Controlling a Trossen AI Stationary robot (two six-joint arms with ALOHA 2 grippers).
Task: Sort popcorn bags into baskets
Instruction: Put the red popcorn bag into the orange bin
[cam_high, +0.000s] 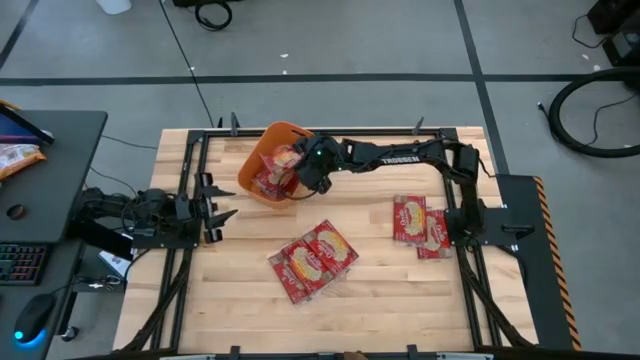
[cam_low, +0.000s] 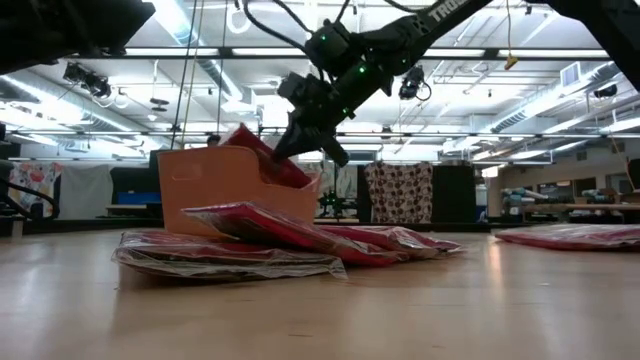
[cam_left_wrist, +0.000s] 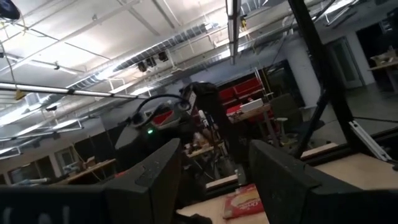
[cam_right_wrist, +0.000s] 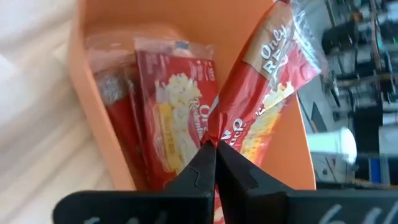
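- Right claw (cam_high: 300, 172) reaches from the 3 o'clock side of the bench (cam_high: 380, 290) to over the orange tub (cam_high: 262, 145), at about 11 o'clock from bench centre.
- Right claw fingers (cam_right_wrist: 205, 163) pinched together on the edge of a red popcorn bag (cam_right_wrist: 267, 93); held bag hangs tilted over the tub's open top, its upper end past the rim.
- Low view: same claw (cam_low: 300, 140) above the tub (cam_low: 215, 185), red bag corner (cam_low: 262, 152) poking up above the rim.
- Inside the tub (cam_right_wrist: 87, 112): at least two more popcorn bags, one (cam_right_wrist: 177, 106) face up, leaning against the wall, another partly hidden behind it.
- Pile of popcorn bags (cam_high: 312, 258) just 6 o'clock of bench centre, overlapping, at least three; exact count unclear.
- Two more popcorn bags (cam_high: 418, 225) at 3 o'clock, edges overlapping, close to the right arm base.
- Low view: loose pile (cam_low: 260, 235) lies flat in front of the tub, the other pair (cam_low: 575, 236) at far right.
- Left claw (cam_high: 220, 200) at 9 o'clock bench edge, fingers spread apart, nothing between them, well apart from the tub and bags.
- Left wrist view: its fingers (cam_left_wrist: 155, 171) apart, a bag (cam_left_wrist: 245, 200) on the bench beyond.
- Orange-and-white packet (cam_high: 15, 155) on the side desk (cam_high: 70, 140), off the bench at 9 o'clock.
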